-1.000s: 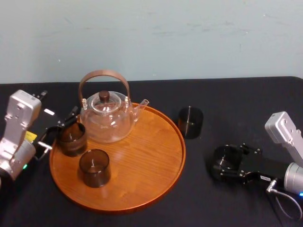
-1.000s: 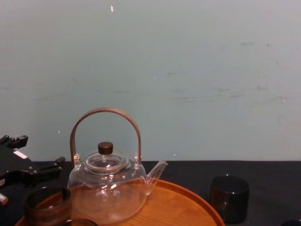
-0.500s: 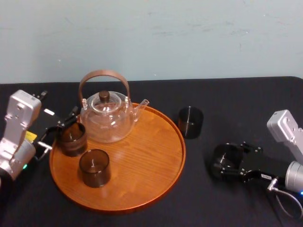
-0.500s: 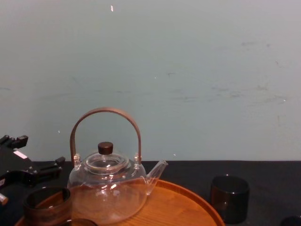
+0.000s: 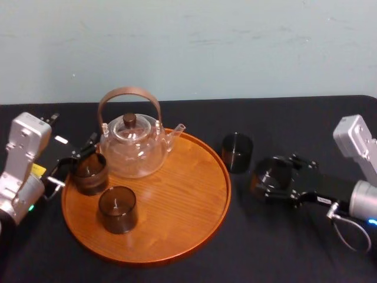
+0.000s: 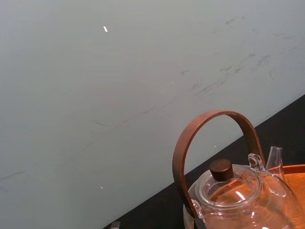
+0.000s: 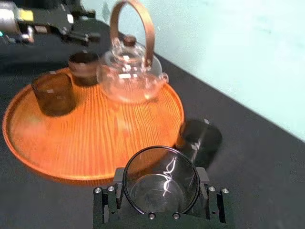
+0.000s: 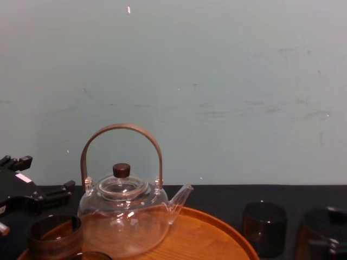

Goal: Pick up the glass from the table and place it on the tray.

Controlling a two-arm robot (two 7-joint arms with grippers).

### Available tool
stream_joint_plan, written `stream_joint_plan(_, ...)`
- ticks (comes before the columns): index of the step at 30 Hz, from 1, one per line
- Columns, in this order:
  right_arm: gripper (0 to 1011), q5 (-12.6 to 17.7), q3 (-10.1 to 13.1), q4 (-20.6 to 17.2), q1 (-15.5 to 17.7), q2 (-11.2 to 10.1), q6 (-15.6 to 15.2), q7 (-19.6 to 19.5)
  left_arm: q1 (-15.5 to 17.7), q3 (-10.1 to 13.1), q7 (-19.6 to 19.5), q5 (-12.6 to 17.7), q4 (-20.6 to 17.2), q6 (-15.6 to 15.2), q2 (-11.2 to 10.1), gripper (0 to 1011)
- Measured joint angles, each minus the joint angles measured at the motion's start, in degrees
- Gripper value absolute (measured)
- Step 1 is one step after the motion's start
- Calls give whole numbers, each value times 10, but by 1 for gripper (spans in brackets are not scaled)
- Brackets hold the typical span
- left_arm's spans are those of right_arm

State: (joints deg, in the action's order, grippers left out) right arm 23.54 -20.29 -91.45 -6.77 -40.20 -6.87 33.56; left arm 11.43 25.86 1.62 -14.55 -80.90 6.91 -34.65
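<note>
Where the glass (image 7: 161, 179) sits: in the right claw (image 7: 161, 202), off the tray (image 5: 177, 194), at the tray's 3 o'clock and just outside its rim in the head view.
Right claw, opening: spread to the width of the glass and no wider. Its two black fingers (image 7: 108, 205) press the wall from opposite sides, so it is clamped on the glass.
Right claw, contents: only the glass sits between the fingers. Its open mouth faces the wrist camera, and light glints inside it.
Height of the glass: I cannot tell whether its base touches the table (image 5: 265, 253) or hangs clear of it (the chest view cuts it off at the lower right edge).
Second glass (image 5: 237, 152): a dark tumbler standing upright on the table at the tray's 2 o'clock. It is near the rim but apart from it. It is at 10 o'clock from the held glass and does not touch it.
Teapot (image 5: 132, 144): clear, with an arched brown handle. It stands on the tray at 11 o'clock, spout toward 2 o'clock.
Rear tray glass (image 5: 89, 173): upright on the tray at 10 o'clock, close to the rim.
Front tray glass (image 5: 118, 208): upright on the tray at 8 o'clock, nearer the centre, apart from the rear one.
Left claw (image 5: 75, 160): at the tray's 10 o'clock edge with its fingers spread apart, just beside the rear tray glass. I cannot tell whether they touch it.
</note>
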Motion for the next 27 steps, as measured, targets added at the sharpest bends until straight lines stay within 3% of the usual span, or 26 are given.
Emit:
stream_joint_plan(6,908,1,-19,7,-30,18,11,11,0,0,0,0,0,0,0,1002)
stream_joint_plan(16,908,-2,-72,37,-92,62,17,37,0,0,0,0,0,0,0,1001)
stream_joint_plan(27,908,2,-121,66,-130,97,19,59,0,0,0,0,0,0,0,1001)
